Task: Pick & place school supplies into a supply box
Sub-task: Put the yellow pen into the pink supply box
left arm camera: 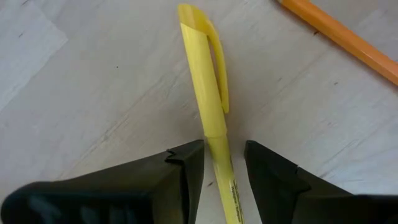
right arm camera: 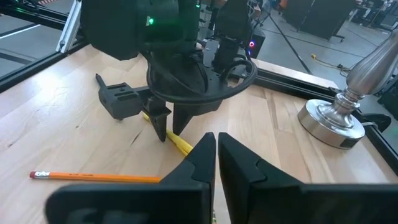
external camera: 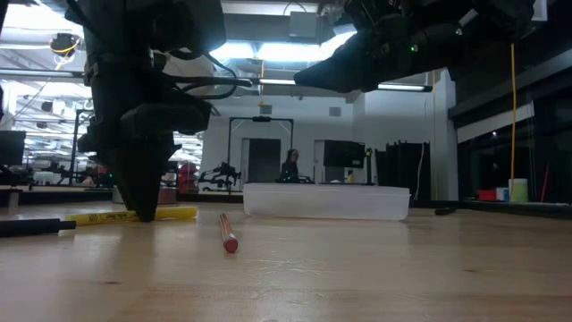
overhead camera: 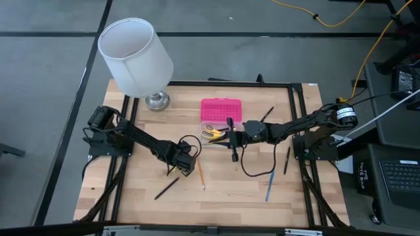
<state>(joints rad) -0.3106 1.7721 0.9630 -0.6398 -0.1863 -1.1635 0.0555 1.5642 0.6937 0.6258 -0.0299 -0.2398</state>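
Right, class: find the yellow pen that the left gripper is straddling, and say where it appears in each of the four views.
High view: not discernible, hidden beneath the left gripper.
Low view: yellow pen lies flat at left, behind the gripper tips.
Left wrist view: runs up the middle, between the open fingers.
Right wrist view: a short piece shows at centre.
Shared landmark: the orange pencil beside it.

A light wooden slatted table is being occupied by a silver lamp base, a pink-lidded clear box, and scattered pens and pencils.
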